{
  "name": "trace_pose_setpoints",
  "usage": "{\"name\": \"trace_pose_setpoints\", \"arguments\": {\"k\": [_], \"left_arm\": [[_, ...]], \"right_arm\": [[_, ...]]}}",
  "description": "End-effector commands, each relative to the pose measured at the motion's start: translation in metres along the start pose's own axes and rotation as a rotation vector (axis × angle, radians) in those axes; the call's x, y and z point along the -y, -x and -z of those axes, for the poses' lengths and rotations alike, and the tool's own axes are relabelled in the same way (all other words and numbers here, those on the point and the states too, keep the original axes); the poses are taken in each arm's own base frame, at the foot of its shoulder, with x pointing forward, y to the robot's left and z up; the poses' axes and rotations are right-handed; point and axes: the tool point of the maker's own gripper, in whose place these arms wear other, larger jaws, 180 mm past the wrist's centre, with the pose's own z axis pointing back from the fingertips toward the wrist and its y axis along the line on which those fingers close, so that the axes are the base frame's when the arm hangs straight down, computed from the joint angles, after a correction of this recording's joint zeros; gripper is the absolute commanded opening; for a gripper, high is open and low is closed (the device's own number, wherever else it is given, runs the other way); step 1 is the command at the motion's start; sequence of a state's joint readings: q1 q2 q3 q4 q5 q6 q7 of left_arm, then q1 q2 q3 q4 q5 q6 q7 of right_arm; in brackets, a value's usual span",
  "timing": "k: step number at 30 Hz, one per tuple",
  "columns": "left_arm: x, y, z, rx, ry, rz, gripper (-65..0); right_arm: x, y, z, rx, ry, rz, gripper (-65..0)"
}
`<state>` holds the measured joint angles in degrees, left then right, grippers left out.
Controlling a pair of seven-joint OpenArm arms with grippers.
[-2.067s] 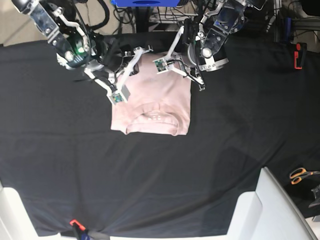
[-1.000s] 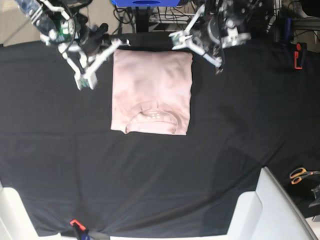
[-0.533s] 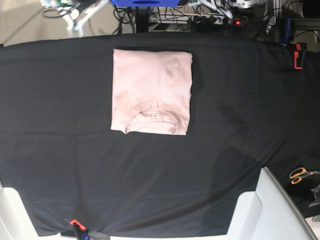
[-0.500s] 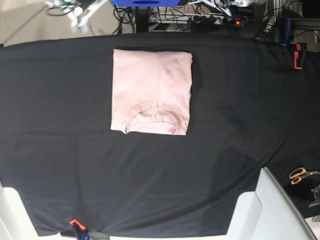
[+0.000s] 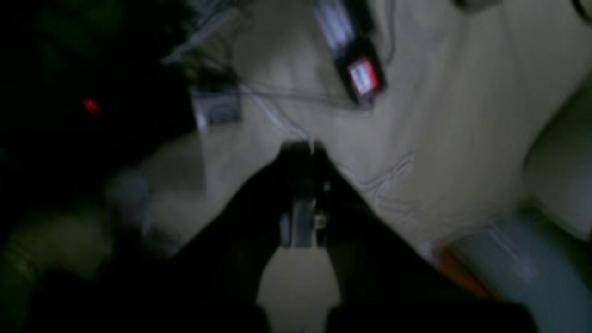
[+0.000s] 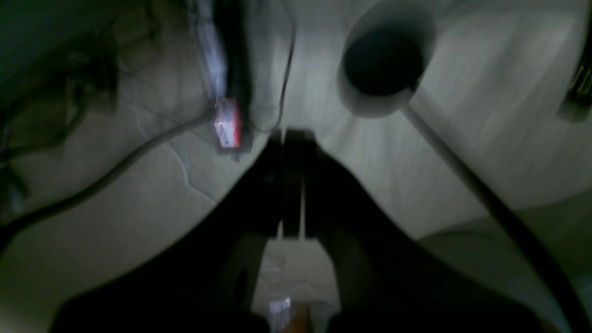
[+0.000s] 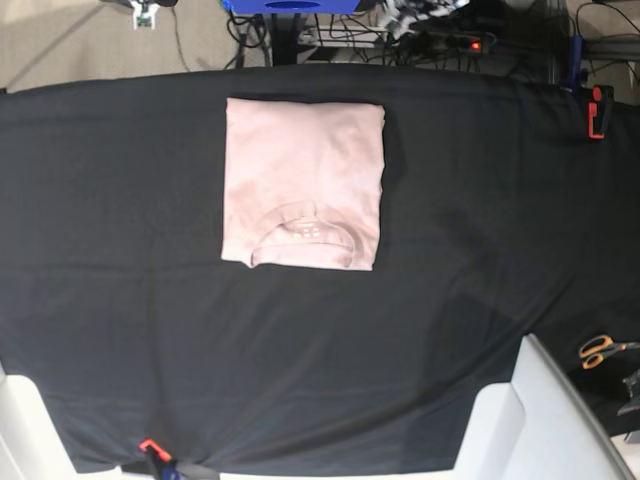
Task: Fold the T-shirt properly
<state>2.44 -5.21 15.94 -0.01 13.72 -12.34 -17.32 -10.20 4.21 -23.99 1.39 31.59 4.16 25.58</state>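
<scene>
The pale pink T-shirt [image 7: 302, 183] lies folded into a neat rectangle on the black tablecloth [image 7: 120, 250], collar toward the near edge. Both arms are drawn back past the table's far edge; only blurred bits show at the top of the base view. In the left wrist view my left gripper [image 5: 303, 147] has its fingers pressed together and holds nothing, hanging over floor and cables. In the right wrist view my right gripper [image 6: 291, 136] is likewise shut and empty over the floor. The T-shirt does not show in either wrist view.
Orange-handled scissors [image 7: 602, 350] lie at the right edge. A red clamp [image 7: 596, 110] grips the cloth at the far right, an orange clip [image 7: 150, 446] at the near edge. A white block [image 7: 540, 420] stands at the near right corner. Cables run behind the table.
Both arms have left the T-shirt's far edge and withdrawn backward, out of the base view. The folded T-shirt has stayed in place.
</scene>
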Motion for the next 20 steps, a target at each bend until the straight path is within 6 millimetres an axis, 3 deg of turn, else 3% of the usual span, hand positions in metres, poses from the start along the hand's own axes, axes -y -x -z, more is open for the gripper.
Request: {"name": "trace_pose_setpoints", "arguments": {"k": [1,8,13,20], "left_arm": [[-0.006,-0.019,0.000,0.085,-0.027,0.005,-65.0],[-0.016,-0.021,0.000,0.087,-0.074,0.028,-65.0],[-0.017,-0.005,-0.004,0.069,-0.077,0.026,-65.0],[-0.023,-0.006,-0.006,0.071,-0.085,0.032,-65.0]], "right_arm": [[0.006,-0.004,-0.001,0.036,0.013,0.002,-64.4],[-0.009,-0.030,0.004,0.096,-0.018,0.011,-64.4],[-0.010,-0.020,0.005,0.035,-0.020,0.011,-64.4],[-0.008,-0.019,0.005,0.026,-0.017,0.010,-64.4]]}}
